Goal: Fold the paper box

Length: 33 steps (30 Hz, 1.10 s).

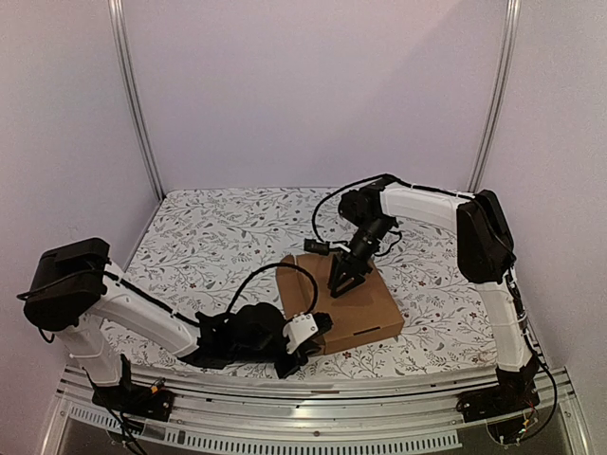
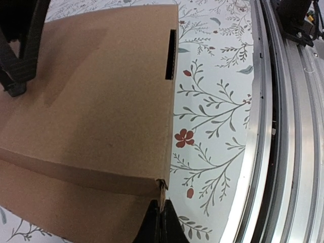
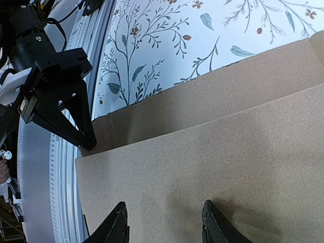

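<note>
Top external, floral tablecloth (image 1: 218, 237) under paper box (image 1: 365, 308)

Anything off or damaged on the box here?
Mildly: the near corner of the paper box, at the shut left claw, looks frayed and slightly split. In the right wrist view a side panel seems to splay out beyond the lid, not flush.

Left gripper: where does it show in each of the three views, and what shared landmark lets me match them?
Top external: the left gripper is at bottom centre, at the near left corner of the paper box.
Left wrist: bottom centre, closed, right at a corner of the box.
Right wrist: upper left, tip against the corner of the box.
Shared landmark: that corner of the brown box.
</note>
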Motion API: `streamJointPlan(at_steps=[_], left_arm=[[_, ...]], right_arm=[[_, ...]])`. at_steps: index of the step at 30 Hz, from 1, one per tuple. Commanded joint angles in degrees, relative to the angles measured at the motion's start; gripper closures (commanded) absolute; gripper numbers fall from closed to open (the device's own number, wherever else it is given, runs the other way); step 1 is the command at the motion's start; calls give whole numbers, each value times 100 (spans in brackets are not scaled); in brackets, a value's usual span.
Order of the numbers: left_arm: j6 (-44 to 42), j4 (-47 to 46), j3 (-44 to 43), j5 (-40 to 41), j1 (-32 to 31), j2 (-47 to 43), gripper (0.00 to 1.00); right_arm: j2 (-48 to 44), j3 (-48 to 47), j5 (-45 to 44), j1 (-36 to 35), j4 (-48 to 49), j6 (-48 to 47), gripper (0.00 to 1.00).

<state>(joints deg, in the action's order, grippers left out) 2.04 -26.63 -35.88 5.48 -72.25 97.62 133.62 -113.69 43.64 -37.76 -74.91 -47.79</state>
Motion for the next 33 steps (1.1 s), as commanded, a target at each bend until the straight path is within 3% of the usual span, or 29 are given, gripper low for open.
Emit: streamJointPlan(at_steps=[1, 12, 22, 33], left_arm=[[121, 291, -315, -22, -9, 103, 100], [443, 872, -807, 29, -15, 209, 100], [762, 992, -875, 1465, -576, 69, 100], [664, 878, -919, 2014, -975, 250, 100]], right_arm=[[474, 110, -642, 31, -155, 133, 51], [523, 104, -610, 29, -96, 259, 51], [611, 16, -613, 27, -105, 381, 52], [653, -29, -624, 31, -118, 411, 52]])
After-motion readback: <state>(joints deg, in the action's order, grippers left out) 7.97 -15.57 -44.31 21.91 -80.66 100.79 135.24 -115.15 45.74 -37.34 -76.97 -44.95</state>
